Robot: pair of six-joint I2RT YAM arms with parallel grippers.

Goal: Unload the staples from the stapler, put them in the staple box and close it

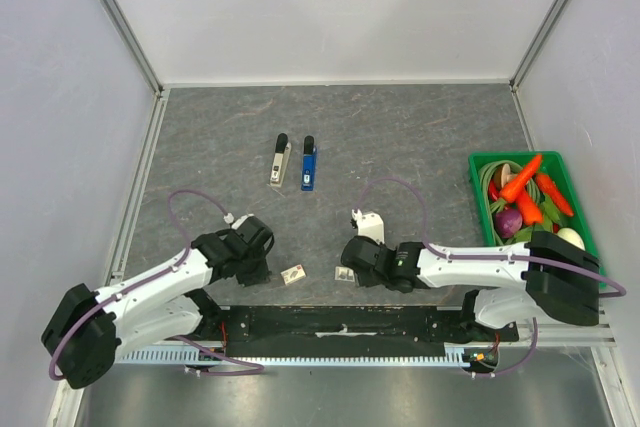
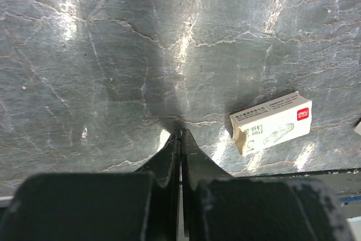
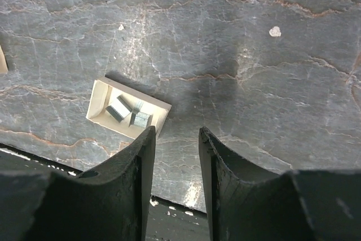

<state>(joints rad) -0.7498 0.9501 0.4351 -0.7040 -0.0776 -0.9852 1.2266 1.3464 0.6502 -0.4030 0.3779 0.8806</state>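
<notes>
Two staplers, blue one beside the grey one [image 1: 279,160] mid-table, well apart from both arms. Loose staples [image 3: 128,109] sit in a small tray [image 3: 97,101] just beside the right gripper [image 3: 176,139], whose jaws are spread and empty, so the unload looks about done. Left gripper [image 2: 180,138] is pressed together on nothing near the box sleeve [image 2: 272,122]; the veg bin [image 1: 520,155] is far right and nothing blocks the staplers.

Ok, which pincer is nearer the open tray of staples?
Right. The right pincer, open, sits just beside the tray. The left pincer, shut, is farther off, with the staple box lying between it and the tray.
</notes>
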